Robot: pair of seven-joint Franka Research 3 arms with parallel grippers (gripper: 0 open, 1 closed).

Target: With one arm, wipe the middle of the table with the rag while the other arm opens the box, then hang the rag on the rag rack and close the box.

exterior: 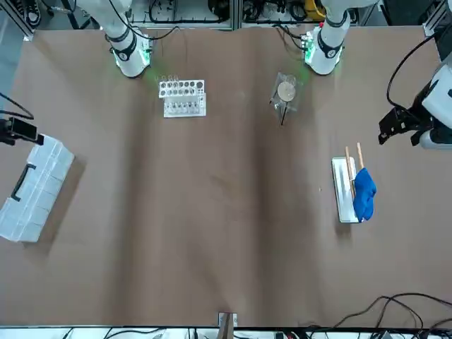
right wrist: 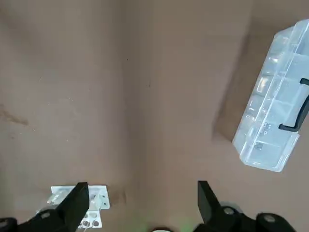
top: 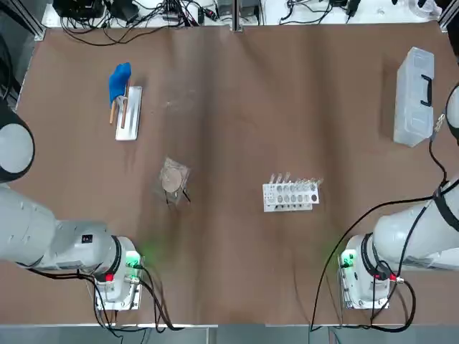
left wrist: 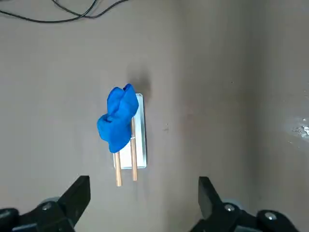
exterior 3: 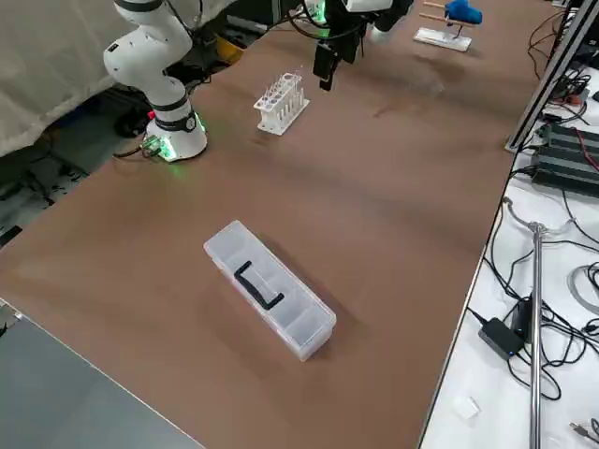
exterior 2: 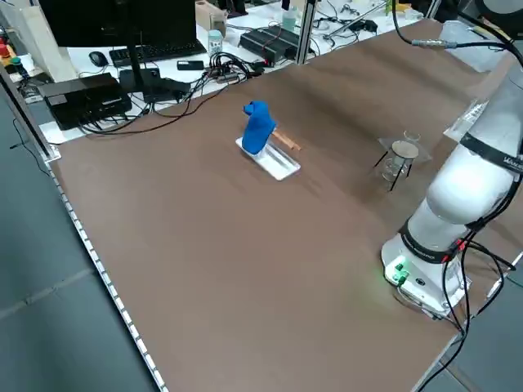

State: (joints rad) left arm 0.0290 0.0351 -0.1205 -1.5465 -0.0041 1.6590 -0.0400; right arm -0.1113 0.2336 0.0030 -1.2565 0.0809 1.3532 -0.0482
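The bright blue rag [top: 119, 80] is draped over the two wooden rods of the rag rack [top: 130, 115] at the far left of the brown table [top: 229, 129]; it also shows in the left wrist view as the rag [left wrist: 118, 118] on the rack [left wrist: 140, 145]. The translucent box [top: 414, 94] lies at the far right with its lid down and black handle on top. My left gripper [left wrist: 143, 200] hovers high above and short of the rack, open and empty. My right gripper [right wrist: 142, 205] is also raised, open and empty, well away from the box [right wrist: 275, 121].
A tan disc in clear wrapping [top: 173, 178] and a white test-tube rack [top: 290, 193] stand in the near-middle of the table. Both arm bases, lit green, sit at the near edge. Cables and equipment [top: 143, 14] line the far edge.
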